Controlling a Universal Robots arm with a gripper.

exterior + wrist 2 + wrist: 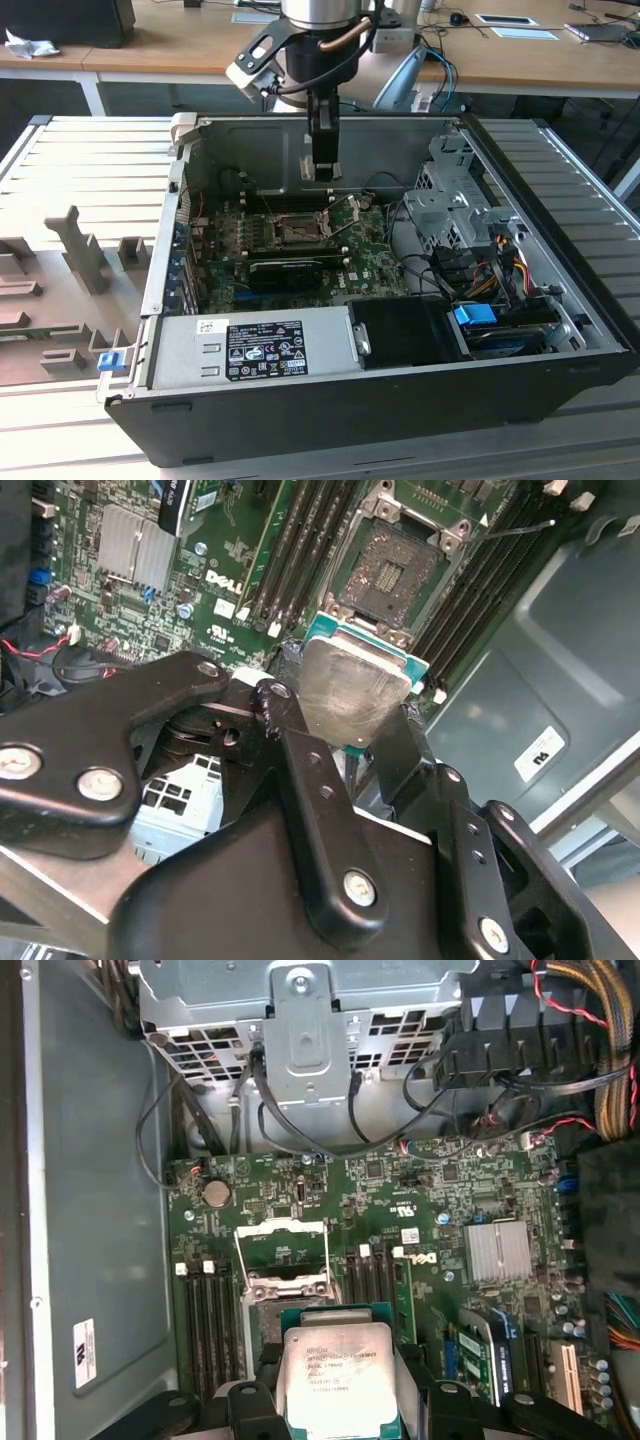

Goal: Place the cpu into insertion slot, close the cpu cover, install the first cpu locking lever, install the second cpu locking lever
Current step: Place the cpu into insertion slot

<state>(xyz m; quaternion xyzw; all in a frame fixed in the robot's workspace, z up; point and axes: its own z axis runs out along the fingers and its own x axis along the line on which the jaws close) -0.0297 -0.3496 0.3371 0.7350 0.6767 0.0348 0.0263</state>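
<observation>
My gripper [345,725] is shut on the cpu [357,685], a flat square chip with a pale metal top and a teal edge; its black fingers [250,1405] press on two opposite sides. In the first wrist view the cpu [338,1380] hangs above the green board. The insertion slot [400,565] lies bare a short way beyond the chip, its dark contact field showing. The cpu cover [284,1226] stands swung up from the slot. A thin locking lever [515,528] sticks out beside the socket. In the exterior view the gripper [323,168] hovers above and behind the insertion slot [297,232].
The open computer case [560,230] surrounds the board. Memory slots [300,540] flank the socket. A black expansion card [285,268], a power supply [265,350], a drive cage [455,200] and loose cables [590,1050] stand around. A heatsink [498,1250] sits on the board.
</observation>
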